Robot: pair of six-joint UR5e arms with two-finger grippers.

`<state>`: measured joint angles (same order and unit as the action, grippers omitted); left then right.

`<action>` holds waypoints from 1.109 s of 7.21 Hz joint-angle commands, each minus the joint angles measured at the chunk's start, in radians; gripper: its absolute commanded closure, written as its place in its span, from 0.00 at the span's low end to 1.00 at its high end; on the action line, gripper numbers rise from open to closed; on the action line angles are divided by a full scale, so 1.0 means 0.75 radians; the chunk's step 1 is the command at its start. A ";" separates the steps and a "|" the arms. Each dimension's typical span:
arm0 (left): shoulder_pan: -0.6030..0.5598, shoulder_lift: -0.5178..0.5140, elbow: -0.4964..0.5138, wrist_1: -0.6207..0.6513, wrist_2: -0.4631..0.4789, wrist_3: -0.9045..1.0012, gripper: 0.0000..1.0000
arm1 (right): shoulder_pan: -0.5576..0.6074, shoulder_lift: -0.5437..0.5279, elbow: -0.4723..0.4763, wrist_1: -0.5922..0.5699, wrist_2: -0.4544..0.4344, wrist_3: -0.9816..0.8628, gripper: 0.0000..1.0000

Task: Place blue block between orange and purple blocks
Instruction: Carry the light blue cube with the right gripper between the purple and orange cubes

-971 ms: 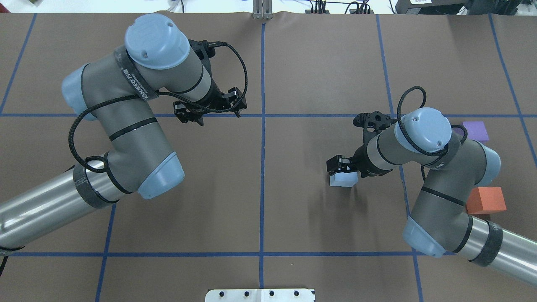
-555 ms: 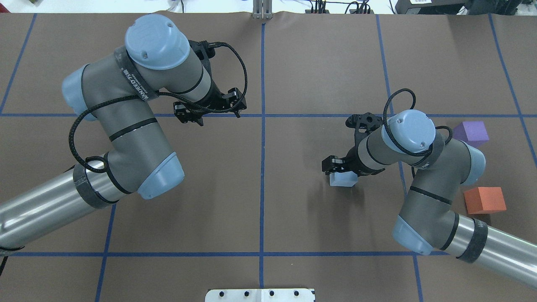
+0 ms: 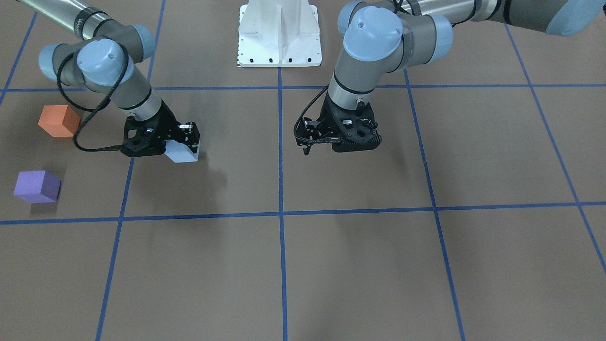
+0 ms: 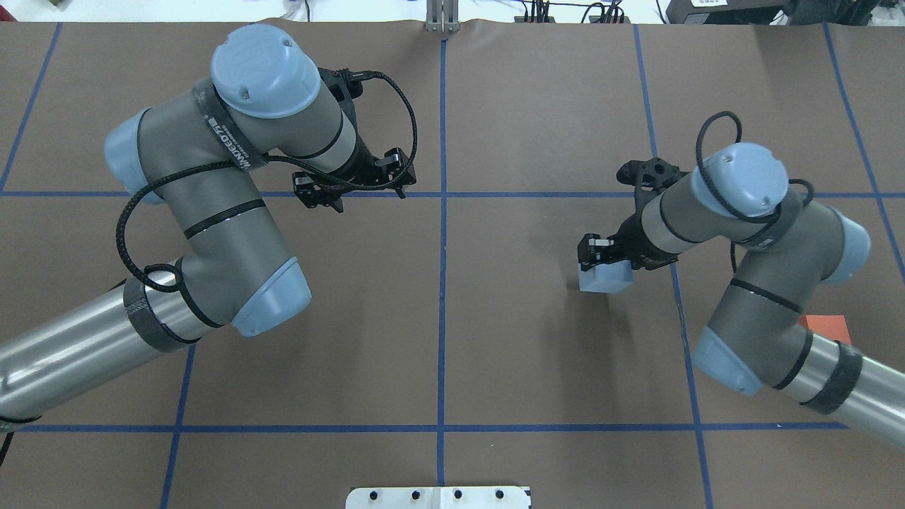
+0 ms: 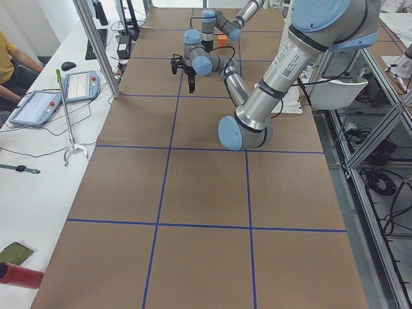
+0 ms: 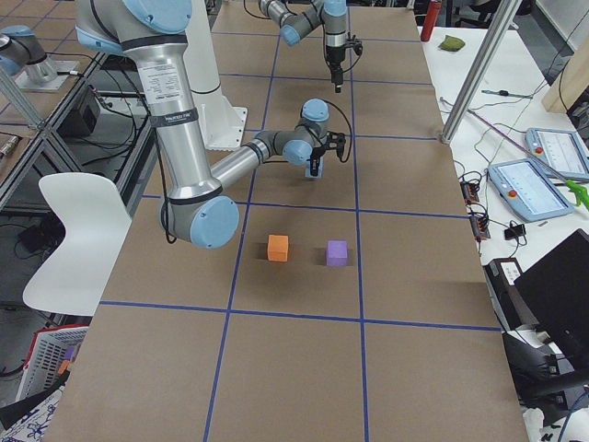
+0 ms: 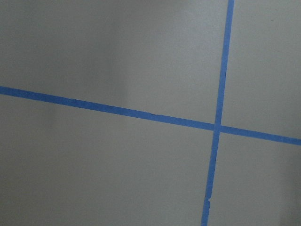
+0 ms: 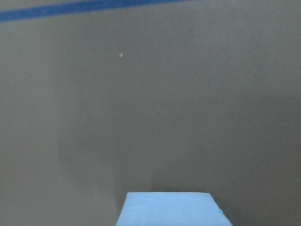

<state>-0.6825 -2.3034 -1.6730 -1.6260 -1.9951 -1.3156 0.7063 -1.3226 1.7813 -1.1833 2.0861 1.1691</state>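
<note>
**Mia:** Where is the blue block (image 4: 606, 276) sitting?

**Sam:** The right gripper (image 4: 604, 263) is holding it. Its two fingers are squeezing the block from both sides, and the block is sticking out below them. It is hanging over the robot's right half of the brown surface (image 4: 537, 106), just beside one of the blue tape lines (image 4: 442, 283). I cannot tell if the block is touching the surface or floating a little above it.

**Mia:** What are the other blocks doing?

**Sam:** In the front view the orange block (image 3: 58, 120) and the purple block (image 3: 37, 186) are sitting flat on the surface, out by the robot's right end. The orange one is lying nearer the robot's base and the purple one farther from it. They are sitting apart, with a strip of brown between them. The blue block is well apart from both, across a tape line and closer to the middle.

**Mia:** And looking from above?

**Sam:** The right arm (image 4: 742, 191) is covering the purple block, and only a corner of the orange one is peeking out.

**Mia:** What is the other arm doing?

**Sam:** The left gripper (image 4: 371, 199) is hanging over a tape line on the robot's left half, just beside the middle crossing. Its fingers are standing apart. It is staying well away from all three blocks
</note>
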 commanded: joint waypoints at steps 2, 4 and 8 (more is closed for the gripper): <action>0.008 -0.001 -0.001 0.002 0.007 -0.007 0.00 | 0.238 -0.438 0.194 0.017 0.112 -0.288 1.00; 0.010 -0.003 -0.003 0.002 0.009 -0.011 0.00 | 0.298 -0.560 0.182 0.017 0.115 -0.401 1.00; 0.012 -0.001 -0.003 0.004 0.009 -0.011 0.00 | 0.322 -0.529 0.061 0.019 0.096 -0.421 1.00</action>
<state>-0.6742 -2.3041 -1.6751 -1.6231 -1.9881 -1.3226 0.9444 -1.7277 1.8536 -1.1691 2.1632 0.8632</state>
